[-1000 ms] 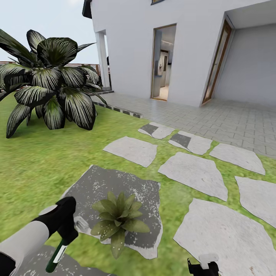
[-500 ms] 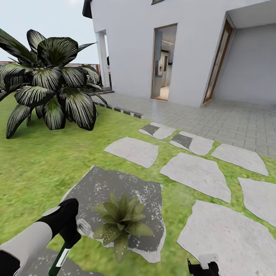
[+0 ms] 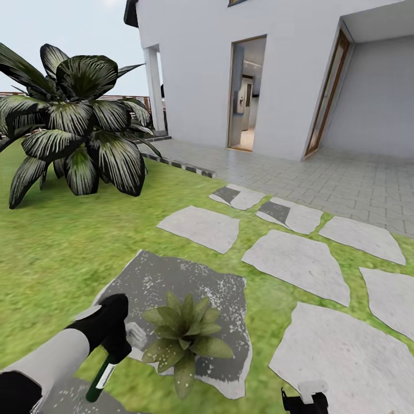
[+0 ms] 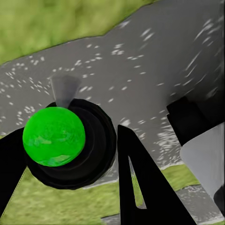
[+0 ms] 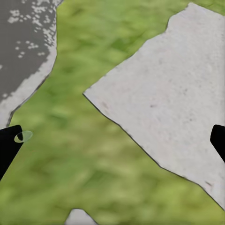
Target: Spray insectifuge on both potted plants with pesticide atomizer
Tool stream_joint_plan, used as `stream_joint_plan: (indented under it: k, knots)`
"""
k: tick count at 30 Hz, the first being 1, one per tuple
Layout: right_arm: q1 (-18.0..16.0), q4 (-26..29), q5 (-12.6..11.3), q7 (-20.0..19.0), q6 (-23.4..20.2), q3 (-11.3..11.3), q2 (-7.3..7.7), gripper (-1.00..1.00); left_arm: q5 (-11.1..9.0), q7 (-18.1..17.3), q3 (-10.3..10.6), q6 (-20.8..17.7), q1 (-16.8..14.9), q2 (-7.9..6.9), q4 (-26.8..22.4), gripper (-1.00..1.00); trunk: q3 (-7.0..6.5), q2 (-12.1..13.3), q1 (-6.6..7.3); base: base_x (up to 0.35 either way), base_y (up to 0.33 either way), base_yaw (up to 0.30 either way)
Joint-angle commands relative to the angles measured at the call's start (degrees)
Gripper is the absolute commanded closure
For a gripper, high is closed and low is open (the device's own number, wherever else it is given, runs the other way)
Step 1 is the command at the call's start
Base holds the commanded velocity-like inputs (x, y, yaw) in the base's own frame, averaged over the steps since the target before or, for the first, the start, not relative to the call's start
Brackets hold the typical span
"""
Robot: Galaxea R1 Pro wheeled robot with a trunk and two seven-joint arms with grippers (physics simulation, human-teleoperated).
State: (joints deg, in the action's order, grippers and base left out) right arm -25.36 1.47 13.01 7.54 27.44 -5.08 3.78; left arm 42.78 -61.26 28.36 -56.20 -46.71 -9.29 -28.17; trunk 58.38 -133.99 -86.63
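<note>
Pesticide atomizer point(image 3: 102, 376) is held in the left gripper point(image 3: 118, 344), low at the left of the head view; dark green body with white label strip hangs down and slightly back toward the robot, so its long axis runs steeply downward from the grip, spray head up by the fingers. In the left wrist view the bottle's round bright green end point(image 4: 54, 136) sits between the two black fingers point(image 4: 140, 187), jaws clamped on the bottle, with a pale spray cone pointing out over the wet-looking dark stone point(image 4: 140, 70). The potted plant point(image 3: 185, 333), a low rosette of pointed leaves, stands just beside the left gripper, to its right and slightly ahead, on the darkened stepping stone point(image 3: 190, 282). Key relation: nozzle end is next to the plant at about leaf height, so the spray has to go rightward and forward from the hand; left arm is clearly the nearer one. Right gripper point(image 3: 305, 399) sits at the bottom edge, well apart from the plant; its wrist view shows finger tips spread wide with nothing between them, over grass and a pale stone point(image 5: 168, 93). Whether the second potted plant is the big dark broad-leaved bush point(image 3: 75, 121) far left can't be made out here.
</note>
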Motion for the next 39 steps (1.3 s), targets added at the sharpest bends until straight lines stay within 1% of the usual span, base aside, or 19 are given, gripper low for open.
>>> stream_joint_plan:
  k: [1, 3, 7, 12, 16, 17, 18, 20, 22, 29, 33, 37, 39]
  knots:
    - [0.0, -0.1, 0.6, 0.2, 0.2, -0.5, 0.0, -1.0, 0.7, -0.5, 0.3, -0.2, -0.1, 0.32, -0.1, 1.0, 0.05, 0.0, 0.01, 0.0, 0.0, 0.0]
    - [0.0, 0.0, 0.6, 0.2, 0.2, -0.5, 0.0, -1.0, 0.8, -0.4, 0.4, -0.2, -0.1, 1.0, -0.1, 1.0, 0.05, 0.0, 0.01, 0.0, 0.0, 0.0]
    - [0.0, 0.0, 0.6, 0.2, 0.2, -0.5, 0.0, -1.0, 0.8, 0.9, 0.3, -0.1, 0.5, 0.74, 0.0, 1.0, 0.05, 0.0, 0.01, 0.0, 0.0, 0.0]
    - [0.0, 0.0, 0.6, 0.2, 0.2, -0.5, 0.0, -1.0, 0.9, 1.1, 0.3, 0.0, 0.7, 0.52, 0.0, 1.0, 0.09, 0.0, 0.01, 0.0, 0.0, 0.0]
    - [0.0, 0.0, 0.5, 0.2, 0.2, -0.5, 0.0, -1.0, 0.9, 1.8, 0.3, -0.1, 0.7, -0.2, 0.6, 1.0, 0.12, 0.0, 0.01, 0.0, 0.0, 0.0]
    - [0.0, 0.0, 0.5, 0.2, 0.2, -0.5, 0.0, -1.0, 0.9, 1.9, 0.3, 0.0, 0.7, -0.57, 0.8, 1.0, 0.12, 0.0, 0.01, 0.0, 0.0, 0.0]
    - [0.0, 0.0, 0.6, 0.2, 0.2, -0.5, 0.01, -1.0, 0.9, 2.0, 0.3, 0.0, 0.7, -1.4, 0.9, 1.0, 0.12, 0.0, 0.01, 0.0, 0.0, 0.0]
    - [0.0, 0.0, 0.6, 0.2, 0.2, -0.6, 0.06, -1.0, 0.9, 2.1, 0.3, 0.1, 0.8, -2.45, 1.0, 1.0, 0.12, 0.0, 0.01, 0.0, 0.0, 0.0]
    - [0.0, 0.0, 0.6, 0.2, 0.2, -0.6, 0.08, -1.0, 0.8, 2.1, 0.3, 0.1, 0.8, -2.8, 1.0, 1.0, 0.12, 0.0, 0.01, 0.0, 0.0, 0.0]
    - [0.0, 0.0, 0.6, 0.2, 0.2, -0.6, 0.08, -1.0, 0.8, 2.4, 0.2, 0.1, 0.8, -2.42, 1.0, 1.0, 0.12, 0.0, 0.01, 0.0, 0.0, 0.0]
    - [0.0, 0.0, 0.6, 0.2, 0.2, -0.6, 0.08, -1.0, 0.8, 2.5, 0.0, 0.0, 0.7, -2.21, 0.1, 1.0, 0.12, 0.0, 0.01, 0.0, 0.0, 0.0]
    - [0.0, 0.0, 0.6, 0.2, 0.2, -0.6, 0.08, -1.0, 0.8, 2.5, 0.0, -0.2, -0.2, -1.54, -0.1, 1.0, 0.12, 0.0, 0.01, 0.0, 0.0, 0.0]
    - [0.0, 0.0, 0.6, 0.2, 0.2, -0.6, 0.08, -1.0, 0.7, 2.4, 0.0, -0.3, -1.4, -0.86, -0.1, 1.0, 0.12, 0.0, 0.01, 0.0, 0.0, 0.0]
